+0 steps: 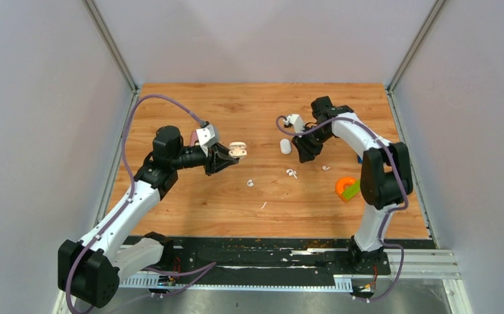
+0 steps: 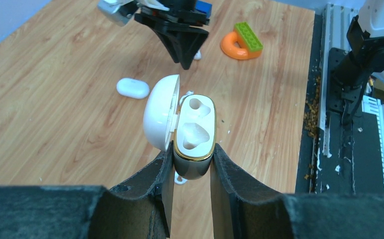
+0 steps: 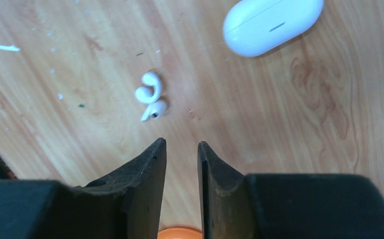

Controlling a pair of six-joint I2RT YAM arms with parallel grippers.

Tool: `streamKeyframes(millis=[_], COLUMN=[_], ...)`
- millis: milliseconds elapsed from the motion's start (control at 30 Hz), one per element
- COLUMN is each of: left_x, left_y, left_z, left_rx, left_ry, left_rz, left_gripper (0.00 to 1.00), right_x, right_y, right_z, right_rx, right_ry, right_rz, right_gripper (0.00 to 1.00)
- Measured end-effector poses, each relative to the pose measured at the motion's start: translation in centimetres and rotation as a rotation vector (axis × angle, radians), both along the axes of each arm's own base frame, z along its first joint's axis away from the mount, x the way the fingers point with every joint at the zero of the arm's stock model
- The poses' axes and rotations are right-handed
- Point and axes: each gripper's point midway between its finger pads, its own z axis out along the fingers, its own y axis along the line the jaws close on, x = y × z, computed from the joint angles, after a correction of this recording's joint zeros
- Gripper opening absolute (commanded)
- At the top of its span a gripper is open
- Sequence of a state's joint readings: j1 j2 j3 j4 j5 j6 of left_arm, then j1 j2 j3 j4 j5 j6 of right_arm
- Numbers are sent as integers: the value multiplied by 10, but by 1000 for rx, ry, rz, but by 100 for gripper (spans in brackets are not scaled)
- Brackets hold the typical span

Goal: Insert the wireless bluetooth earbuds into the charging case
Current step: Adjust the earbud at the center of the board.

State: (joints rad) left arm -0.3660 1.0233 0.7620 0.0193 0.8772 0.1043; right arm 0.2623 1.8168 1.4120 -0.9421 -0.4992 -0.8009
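My left gripper [image 1: 231, 156] is shut on the open charging case [image 2: 195, 130] and holds it above the table, lid [image 2: 160, 112] swung to the left. It is white with a gold rim, and both wells look empty. My right gripper [image 3: 181, 144] is narrowly open and empty, and hovers just short of two white earbuds [image 3: 150, 94] lying together on the wood. In the top view these earbuds [image 1: 291, 173] lie below the right gripper [image 1: 304, 156]. Another earbud [image 1: 250, 183] lies below the held case, and one more [image 1: 325, 168] lies to the right.
A second, closed white case [image 1: 285, 146] lies left of the right gripper and shows in the right wrist view [image 3: 272, 22]. An orange ring with a green brick [image 1: 347, 188] sits at the right. A thin white sliver [image 1: 263, 205] lies near the front.
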Motion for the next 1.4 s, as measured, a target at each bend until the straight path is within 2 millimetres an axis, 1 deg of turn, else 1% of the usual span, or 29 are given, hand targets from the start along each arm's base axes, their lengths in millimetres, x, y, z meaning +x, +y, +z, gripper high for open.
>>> streamKeyframes(millis=[100, 200, 400, 567, 700, 867, 967, 1133, 1267, 1400], left_x=[0, -1, 1, 2, 1, 3, 4, 6, 8, 8], left_y=[6, 11, 17, 20, 20, 20, 20, 21, 23, 24], left_z=[-5, -5, -2, -4, -5, -3, -2, -2, -2, -2], left_rx=[22, 33, 38, 42, 44, 36, 32, 33, 34, 34], left_ry=[10, 2, -17, -7, -2, -2, -2, -1, -1, 0], left_rz=[15, 31, 53, 64, 64, 74, 80, 89, 101, 103], left_gripper=[0, 0, 0, 0, 0, 0, 0, 0, 0, 0], right_x=[20, 26, 10, -1, -1, -1, -1, -4, -7, -20], right_y=[3, 6, 15, 19, 16, 15, 14, 14, 15, 8], right_z=[-16, -20, -17, -24, -29, -29, -30, -39, -42, -55], right_rx=[-29, -43, -67, -99, -119, -127, -129, -135, -129, -137], right_ry=[40, 71, 128, 171, 180, 178, 182, 211, 210, 215], right_rz=[-1, -10, -7, 8, -1, -3, -3, 0, 28, 100], right_gripper=[28, 28, 29, 34, 37, 42, 41, 38, 38, 38])
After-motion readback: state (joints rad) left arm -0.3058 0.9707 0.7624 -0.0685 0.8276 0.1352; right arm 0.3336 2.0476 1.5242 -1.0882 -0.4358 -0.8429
